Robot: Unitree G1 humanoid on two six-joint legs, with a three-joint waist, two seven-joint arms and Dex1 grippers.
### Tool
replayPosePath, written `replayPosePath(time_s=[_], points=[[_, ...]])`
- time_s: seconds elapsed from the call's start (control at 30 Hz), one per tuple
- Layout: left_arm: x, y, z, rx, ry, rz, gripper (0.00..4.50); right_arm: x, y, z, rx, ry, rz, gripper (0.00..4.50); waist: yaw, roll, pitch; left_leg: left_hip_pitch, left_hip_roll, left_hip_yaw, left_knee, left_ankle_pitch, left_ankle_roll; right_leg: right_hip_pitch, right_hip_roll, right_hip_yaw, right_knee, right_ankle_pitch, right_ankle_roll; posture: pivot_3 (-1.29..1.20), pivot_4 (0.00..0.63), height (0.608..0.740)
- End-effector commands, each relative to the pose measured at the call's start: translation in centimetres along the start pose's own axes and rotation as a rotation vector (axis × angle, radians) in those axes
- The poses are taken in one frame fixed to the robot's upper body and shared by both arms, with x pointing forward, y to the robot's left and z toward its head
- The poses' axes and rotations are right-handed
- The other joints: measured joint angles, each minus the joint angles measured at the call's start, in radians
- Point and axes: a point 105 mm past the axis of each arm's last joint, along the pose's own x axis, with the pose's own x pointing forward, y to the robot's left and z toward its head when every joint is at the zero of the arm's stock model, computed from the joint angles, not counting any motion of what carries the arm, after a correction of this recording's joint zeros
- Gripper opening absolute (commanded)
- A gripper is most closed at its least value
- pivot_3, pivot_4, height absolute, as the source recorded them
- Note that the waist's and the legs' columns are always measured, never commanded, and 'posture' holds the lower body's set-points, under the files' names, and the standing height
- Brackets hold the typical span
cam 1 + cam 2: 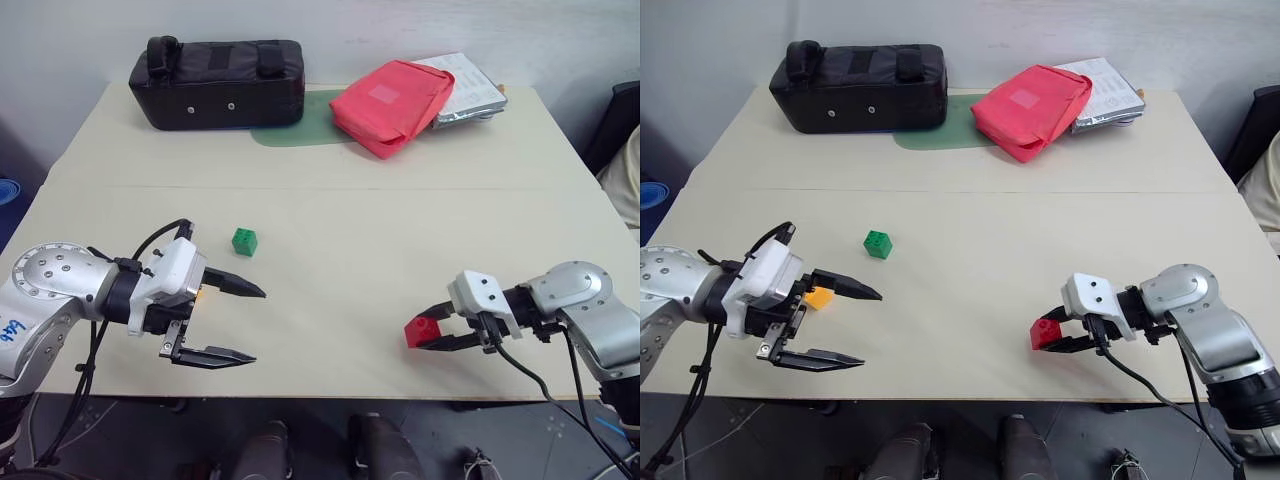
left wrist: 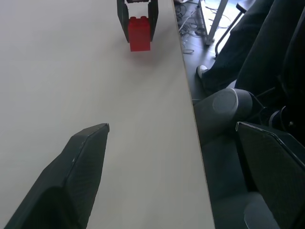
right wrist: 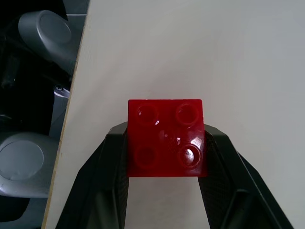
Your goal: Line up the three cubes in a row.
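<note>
Red plastic marks the studded cube [image 3: 166, 137] clamped between the two black fingers of the right gripper [image 1: 432, 333], which sits low over the near right part of the pale table [image 1: 400, 230], close to its front edge; in the right wrist view the four studs of this cube face the camera and a finger [image 3: 112, 162] presses against each of two opposite sides. Whether the red cube rests on the tabletop or is held just clear of it cannot be told. The green cube [image 1: 245, 241] lies free on the table, left of centre, well apart from the red one. The orange-yellow cube [image 1: 820, 297] lies near the left gripper [image 1: 243, 323], partly hidden behind its upper finger as seen from the head. The left gripper hangs over the near left part of the table with its fingers spread wide and nothing between them, pointing toward the right gripper; in the left wrist view the red cube and the fingers that grip it appear far along the table's front edge. At the far edge of the table stand a black bag [image 1: 217, 81], a red fabric pouch [image 1: 392, 105], a green mat [image 1: 292, 130] partly beneath both, and a silver-wrapped flat pack [image 1: 470, 90] behind the pouch.
</note>
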Motion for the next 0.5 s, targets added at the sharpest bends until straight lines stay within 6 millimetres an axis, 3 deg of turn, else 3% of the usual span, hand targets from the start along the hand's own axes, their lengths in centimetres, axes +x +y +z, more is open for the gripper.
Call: replayPosePath(time_s=[0.03, 0.27, 0.5], points=[[0.46, 0.25, 0.54, 0.053, -0.009, -0.006, 4.5, 0.24, -0.15, -0.42, -0.057, 0.051, -0.03, 1.5, 0.002, 0.0, 0.0, 0.0, 0.0, 0.0, 0.0, 0.0, 0.0, 0.0, 0.0, 0.0, 0.0, 0.0, 0.0, 0.0, 0.15, 0.74], [0.72, 0.79, 1.03, 0.075, -0.021, -0.006, 4.5, 0.58, -0.28, -1.03, -0.093, 0.078, -0.035, 1.5, 0.007, 0.0, 0.0, 0.0, 0.0, 0.0, 0.001, 0.0, 0.0, 0.0, 0.0, 0.0, 0.001, 0.0, 0.0, 0.0, 0.15, 0.74], [0.49, 1.16, 0.78, 0.063, -0.021, 0.022, 4.5, 0.11, -0.59, -0.5, -0.103, 0.058, -0.067, 3.87, 0.007, 0.0, 0.0, 0.0, 0.0, 0.0, 0.001, 0.0, 0.0, 0.0, 0.0, 0.0, 0.002, 0.0, 0.0, 0.0, 0.15, 0.74]])
